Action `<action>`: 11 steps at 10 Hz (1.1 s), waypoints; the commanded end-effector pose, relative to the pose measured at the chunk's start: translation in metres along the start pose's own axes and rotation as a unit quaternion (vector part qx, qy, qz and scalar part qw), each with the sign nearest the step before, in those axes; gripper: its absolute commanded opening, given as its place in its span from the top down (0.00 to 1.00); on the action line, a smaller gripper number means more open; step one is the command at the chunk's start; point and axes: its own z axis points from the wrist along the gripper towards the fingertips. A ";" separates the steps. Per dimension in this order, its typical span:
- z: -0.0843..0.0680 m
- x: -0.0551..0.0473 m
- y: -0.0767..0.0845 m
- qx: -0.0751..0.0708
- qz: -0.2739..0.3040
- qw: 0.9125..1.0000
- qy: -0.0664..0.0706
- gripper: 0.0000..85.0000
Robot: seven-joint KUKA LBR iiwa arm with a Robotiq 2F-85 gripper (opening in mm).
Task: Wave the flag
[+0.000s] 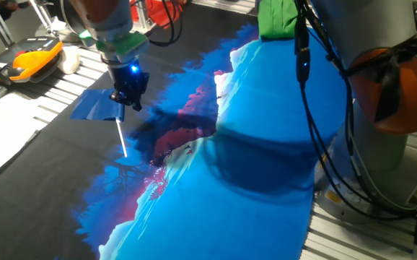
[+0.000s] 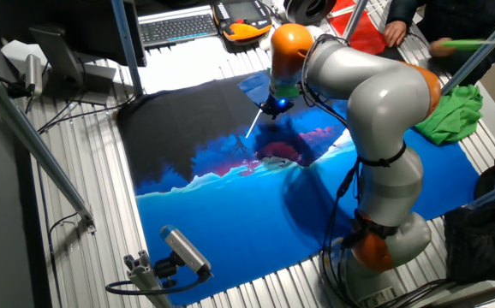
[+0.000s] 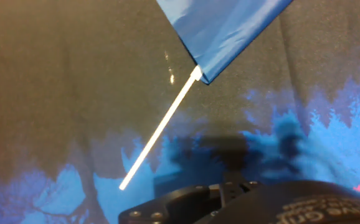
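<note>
Flag (image 1: 97,106) is seen lying on tablecloth, not pinched by pincer (image 1: 128,100); swings should be kept small, w/ stick tip held clear of tablecloth (image 1: 266,180).

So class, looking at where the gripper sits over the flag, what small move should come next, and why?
Probably ease the gripper down and close on the white stick where it meets the cloth. The dark blue flag seems to lie flat on the printed tablecloth, with the gripper right over that joint. No view shows the fingers clamped on it, so a grip should be secured before waving.
</note>
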 end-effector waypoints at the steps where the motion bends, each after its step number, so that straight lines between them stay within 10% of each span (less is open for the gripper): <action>1: 0.000 0.000 0.000 -0.008 0.013 1.000 0.002 1.00; 3: 0.000 0.000 0.000 -0.035 0.133 0.990 0.021 1.00; 5: -0.001 -0.002 0.005 -0.017 0.195 0.980 0.015 1.00; 8: 0.008 -0.019 0.037 -0.004 0.253 0.967 0.009 0.60; 11: 0.018 -0.029 0.045 -0.003 0.265 0.964 0.001 0.60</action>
